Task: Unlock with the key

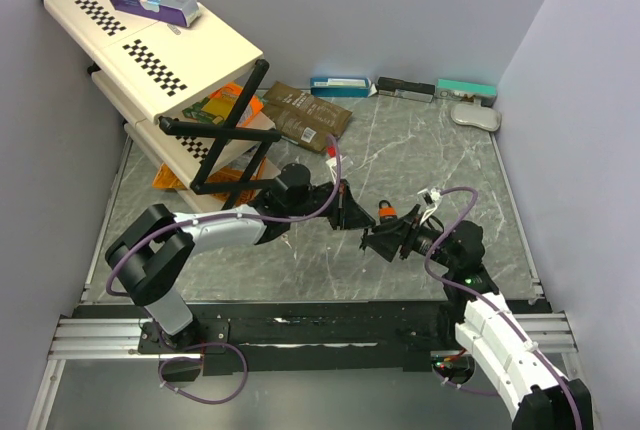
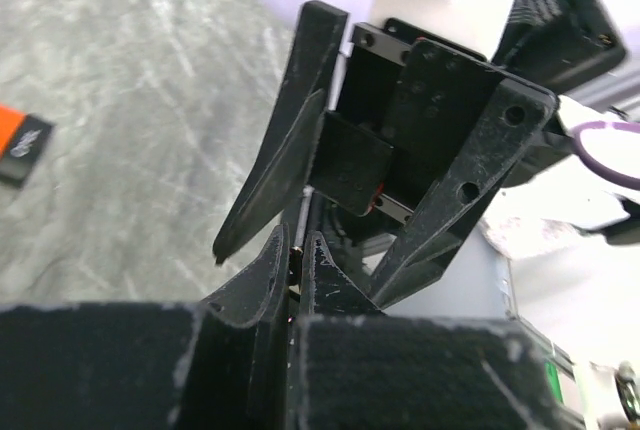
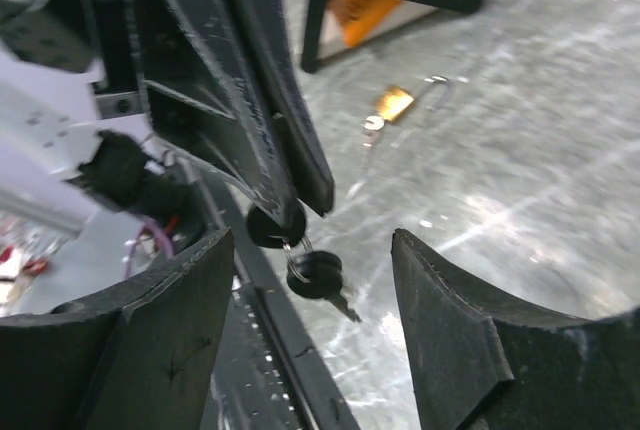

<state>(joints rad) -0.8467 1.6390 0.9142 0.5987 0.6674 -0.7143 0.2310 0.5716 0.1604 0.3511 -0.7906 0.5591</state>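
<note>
Brass padlock [image 3: 395,103] lying free, key held in the air

Left gripper [image 2: 294,255] is pinched together on the black-headed key [image 3: 275,224], with a spare key [image 3: 320,277] dangling from its ring at lower centre of the right wrist view. Right gripper [image 3: 308,250] stands wide apart around them, holding nothing. The padlock lies on the grey marbled tabletop [image 1: 420,160], upper right of that view and well apart from the key. Pickup looks done; inserting and turning remain. Pale walls [image 1: 400,10] enclose the table. A folding rack [image 1: 150,40] fills the overhead view's upper left, and boxes [image 1: 405,88] line the back.
</note>
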